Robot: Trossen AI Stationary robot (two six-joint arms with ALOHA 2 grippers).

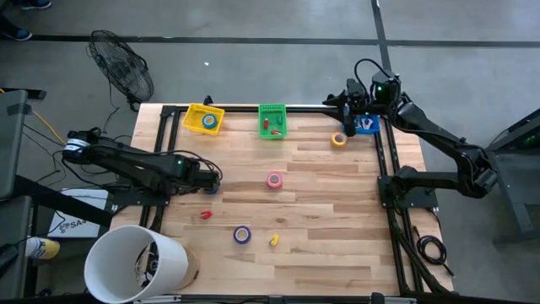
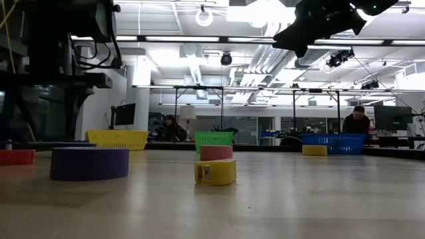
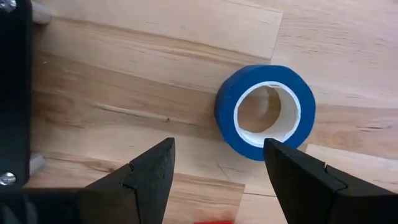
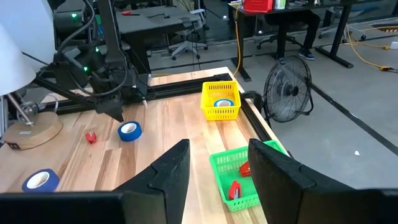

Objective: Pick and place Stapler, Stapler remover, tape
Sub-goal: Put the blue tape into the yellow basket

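Observation:
A blue tape roll (image 3: 266, 112) lies flat on the wooden table, by its left side (image 1: 213, 187). My left gripper (image 3: 217, 174) hangs open just above it, pointing down, its fingers to the near side of the roll. A pink tape roll (image 1: 274, 179), a purple one (image 1: 242, 235) and a yellow one (image 1: 339, 139) also lie on the table. My right gripper (image 4: 217, 165) is open and raised over the far right corner (image 1: 348, 105). Red items (image 4: 235, 188) lie in the green basket (image 1: 272, 121); whether they are the stapler or stapler remover I cannot tell.
A yellow basket (image 1: 204, 118) holding a blue roll stands at the far edge, a blue basket (image 1: 364, 125) at the far right. A small red piece (image 1: 205, 215) and a small yellow piece (image 1: 274, 241) lie near the front. A white cylinder (image 1: 135, 263) stands at the near left corner.

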